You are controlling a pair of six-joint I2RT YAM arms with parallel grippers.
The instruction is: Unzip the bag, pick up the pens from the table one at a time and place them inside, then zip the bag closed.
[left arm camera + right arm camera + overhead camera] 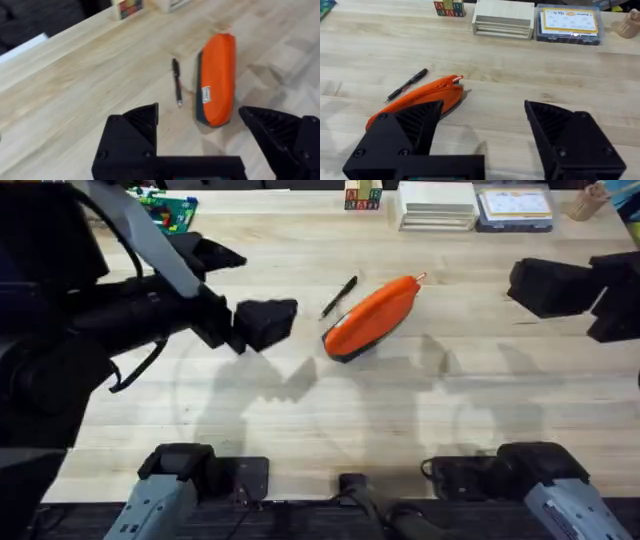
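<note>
Pencil pouch (372,318): soft, light, zipped; best pinned at one end, zip pull (457,78) taken. Slim pen (339,297) judged slippery. Left gripper (200,131) and right gripper (485,134) are spread, empty.

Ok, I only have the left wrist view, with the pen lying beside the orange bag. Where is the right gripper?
Observer: The right gripper is open and hangs off to the right of the bag, clear of it.
Operator: Where is the zip pull?
Observer: A red pull sticks out at the bag's far tip, and the zip looks closed.
Operator: Any other pens?
Observer: I see just one pen. A clear plastic case sits at the far edge of the table.
</note>
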